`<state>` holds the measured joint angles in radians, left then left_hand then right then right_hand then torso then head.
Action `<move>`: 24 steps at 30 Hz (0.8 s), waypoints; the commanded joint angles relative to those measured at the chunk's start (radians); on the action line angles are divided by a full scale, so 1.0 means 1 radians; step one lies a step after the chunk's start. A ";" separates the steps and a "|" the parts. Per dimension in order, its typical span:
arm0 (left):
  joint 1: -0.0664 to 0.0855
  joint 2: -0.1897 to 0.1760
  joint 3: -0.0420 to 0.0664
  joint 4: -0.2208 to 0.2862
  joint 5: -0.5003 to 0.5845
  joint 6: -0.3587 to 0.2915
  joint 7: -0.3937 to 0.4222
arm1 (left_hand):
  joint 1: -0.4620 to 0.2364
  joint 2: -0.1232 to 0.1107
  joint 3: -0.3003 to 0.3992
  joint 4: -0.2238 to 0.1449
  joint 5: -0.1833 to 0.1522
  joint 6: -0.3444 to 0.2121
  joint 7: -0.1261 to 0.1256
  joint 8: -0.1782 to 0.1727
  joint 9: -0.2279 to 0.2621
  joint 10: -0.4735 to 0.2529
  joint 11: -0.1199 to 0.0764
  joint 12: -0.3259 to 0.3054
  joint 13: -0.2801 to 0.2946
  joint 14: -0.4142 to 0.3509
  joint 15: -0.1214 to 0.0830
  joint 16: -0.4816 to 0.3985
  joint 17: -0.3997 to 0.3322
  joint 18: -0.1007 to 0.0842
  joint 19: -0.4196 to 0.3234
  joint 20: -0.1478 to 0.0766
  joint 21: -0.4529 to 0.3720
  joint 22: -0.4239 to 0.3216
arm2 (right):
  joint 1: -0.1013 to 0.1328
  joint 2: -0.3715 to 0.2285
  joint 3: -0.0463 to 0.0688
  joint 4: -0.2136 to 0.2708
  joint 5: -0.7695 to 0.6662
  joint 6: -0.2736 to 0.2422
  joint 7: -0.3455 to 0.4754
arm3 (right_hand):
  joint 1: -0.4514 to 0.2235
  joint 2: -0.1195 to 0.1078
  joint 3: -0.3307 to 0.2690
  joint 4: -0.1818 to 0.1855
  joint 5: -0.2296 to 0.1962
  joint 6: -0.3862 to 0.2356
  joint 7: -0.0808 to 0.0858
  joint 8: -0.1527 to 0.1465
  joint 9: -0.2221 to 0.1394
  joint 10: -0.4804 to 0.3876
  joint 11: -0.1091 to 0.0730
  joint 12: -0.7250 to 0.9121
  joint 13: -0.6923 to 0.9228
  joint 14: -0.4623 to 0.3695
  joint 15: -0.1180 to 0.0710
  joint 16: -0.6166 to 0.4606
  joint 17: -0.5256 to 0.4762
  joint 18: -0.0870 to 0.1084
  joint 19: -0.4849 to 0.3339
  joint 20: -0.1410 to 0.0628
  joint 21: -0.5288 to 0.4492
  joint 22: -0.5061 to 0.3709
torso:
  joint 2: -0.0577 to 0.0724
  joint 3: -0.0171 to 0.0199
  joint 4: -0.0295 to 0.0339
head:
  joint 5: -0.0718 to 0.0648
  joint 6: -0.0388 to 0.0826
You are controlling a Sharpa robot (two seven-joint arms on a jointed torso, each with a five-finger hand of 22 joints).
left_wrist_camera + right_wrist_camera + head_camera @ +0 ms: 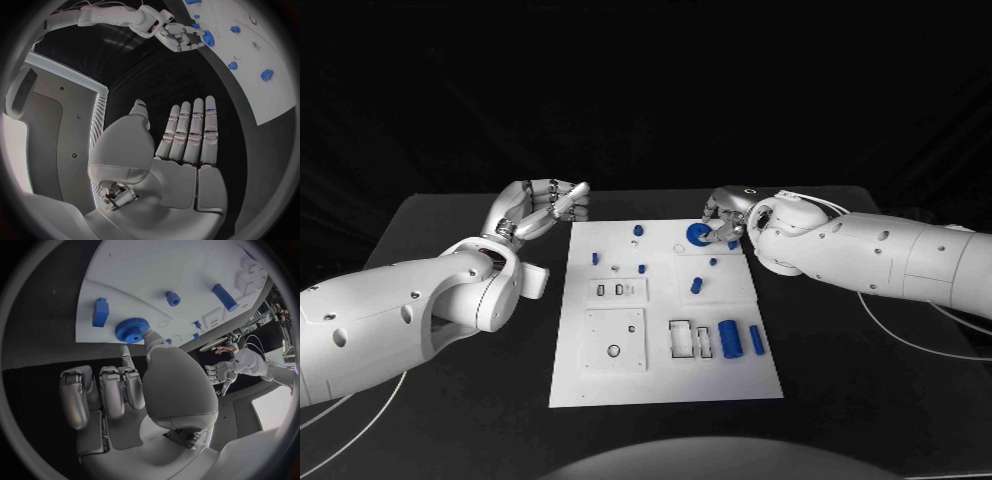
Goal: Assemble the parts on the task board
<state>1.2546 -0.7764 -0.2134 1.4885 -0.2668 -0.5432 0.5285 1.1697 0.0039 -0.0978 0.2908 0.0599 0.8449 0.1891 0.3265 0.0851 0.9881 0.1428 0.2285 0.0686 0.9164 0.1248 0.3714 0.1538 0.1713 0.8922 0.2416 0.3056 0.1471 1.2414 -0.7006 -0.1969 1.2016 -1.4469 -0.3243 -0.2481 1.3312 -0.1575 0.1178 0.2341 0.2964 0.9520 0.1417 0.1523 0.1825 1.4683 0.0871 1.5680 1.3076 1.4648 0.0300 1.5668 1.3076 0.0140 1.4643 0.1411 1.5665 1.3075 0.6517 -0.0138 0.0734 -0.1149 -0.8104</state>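
Your right hand is on the gear at the board's far edge; your left hand waits off to the side.

The board (664,385) lies flat mid-table (862,400), presumably so its sockets face up for both arms. Your left hand (542,208) hovers beside the far left corner, released, fingers loosely curled and side by side, holding nothing, probably to stay clear. Your right hand (723,222) reaches over the far right corner and touches the gear (698,234) with thumb and a fingertip; the other fingers curl back. You cannot tell whether it truly grips the gear or only steadies it. Smaller blue parts, such as the cylinder (730,337), lie nearer you on the board.
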 commanded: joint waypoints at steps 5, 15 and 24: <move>0.000 0.001 0.001 0.005 -0.004 0.010 0.008 | -0.002 0.010 -0.006 0.001 0.003 0.007 -0.003 -0.005 0.001 0.005 0.001 -0.001 0.002 -0.007 0.000 -0.007 0.001 0.011 -0.008 -0.002 -0.003 -0.001 | -0.005 0.012 0.000 -0.012 -0.016 0.032 -0.018 | 0.016 0.004 0.010 -0.003 0.013 -0.006 -0.005 -0.012 0.001 0.102 -0.007 0.003 0.263 0.106 -0.008 0.004 0.263 -0.014 0.107 -0.007 0.004 0.263 | 0.000 -0.0005 0.0003 | 0.000 -0.001; 0.000 0.000 0.001 0.005 -0.004 0.009 0.007 | -0.002 0.011 -0.007 0.001 0.003 0.008 -0.003 -0.007 0.002 0.005 0.001 -0.002 0.002 -0.007 0.000 -0.007 0.002 0.011 -0.009 -0.001 -0.003 -0.001 | -0.008 0.024 0.000 -0.020 -0.013 0.049 -0.025 | 0.018 0.009 0.024 -0.010 0.080 -0.014 -0.004 -0.025 0.002 0.102 -0.007 0.003 0.263 0.106 -0.010 0.004 0.263 -0.014 0.107 -0.009 0.004 0.263 | 0.000 0.0003 -0.0013 | 0.008 -0.004; 0.000 0.000 0.001 0.005 -0.004 0.008 0.005 | -0.002 0.011 -0.007 0.001 0.003 0.008 -0.003 -0.007 0.002 0.005 0.001 -0.002 0.002 -0.007 0.000 -0.007 0.002 0.011 -0.009 -0.001 -0.003 -0.001 | -0.010 0.031 0.000 -0.024 -0.011 0.060 -0.037 | 0.011 0.013 0.033 -0.014 0.116 -0.011 -0.002 -0.029 0.005 0.102 -0.006 0.003 0.263 0.106 -0.009 0.004 0.263 -0.014 0.107 -0.009 0.004 0.263 | 0.000 -0.0005 -0.0009 | 0.012 -0.003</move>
<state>1.2546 -0.7774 -0.2133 1.4913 -0.2668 -0.5434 0.5281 1.1696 0.0039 -0.0978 0.2908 0.0599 0.8449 0.1890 0.3224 0.0859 0.9881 0.1428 0.2285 0.0694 0.9165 0.1248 0.3714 0.1548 0.1712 0.8922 0.2416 0.3057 0.1473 1.2342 -0.6716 -0.1955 1.1793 -1.4480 -0.2936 -0.2680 1.3401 -0.1503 0.1440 0.2194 0.4090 0.9413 0.1377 0.1261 0.1860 1.4682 0.0870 1.5680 1.3074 1.4684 0.0265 1.5667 1.3074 0.0141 1.4680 0.1374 1.5664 1.3080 0.6513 -0.0137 0.0726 -0.1039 -0.8141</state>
